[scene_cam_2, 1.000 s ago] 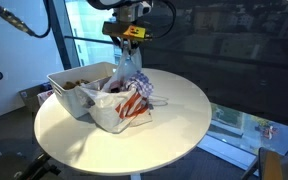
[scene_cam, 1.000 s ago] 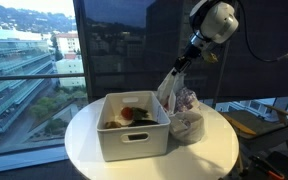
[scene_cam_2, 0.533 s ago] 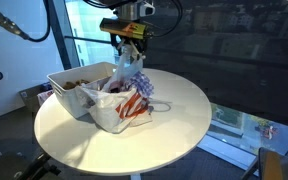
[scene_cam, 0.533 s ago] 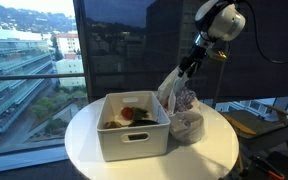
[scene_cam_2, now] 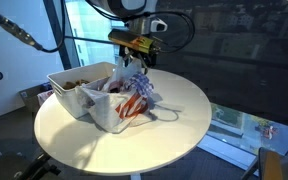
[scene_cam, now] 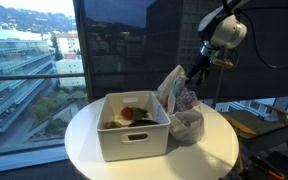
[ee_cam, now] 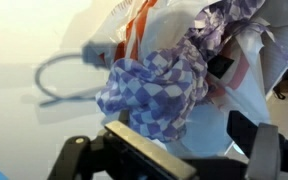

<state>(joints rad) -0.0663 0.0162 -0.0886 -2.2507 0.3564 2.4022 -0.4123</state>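
A blue-and-white checked cloth (scene_cam: 184,98) (scene_cam_2: 134,85) (ee_cam: 159,85) sticks out of the mouth of a white plastic bag with red stripes (scene_cam: 184,124) (scene_cam_2: 124,110) (ee_cam: 239,55). The bag leans against a white bin (scene_cam: 134,137) (scene_cam_2: 69,95) on the round white table (scene_cam: 84,150) (scene_cam_2: 169,130). In both exterior views my gripper (scene_cam: 196,72) (scene_cam_2: 139,63) hangs just above the cloth. In the wrist view the gripper (ee_cam: 199,148) is open, its dark fingers (ee_cam: 144,155) spread apart with nothing between them.
The bin holds a red and dark jumble of items (scene_cam: 131,115). A grey loop-shaped shadow (ee_cam: 59,80) of my cable lies on the tabletop. A tall window (scene_cam: 34,50) stands right behind the table, whose edge drops off all round.
The gripper has opened and let go of the plastic bag, then moved sideways and slightly down. The cloth stays draped at the bag's mouth.
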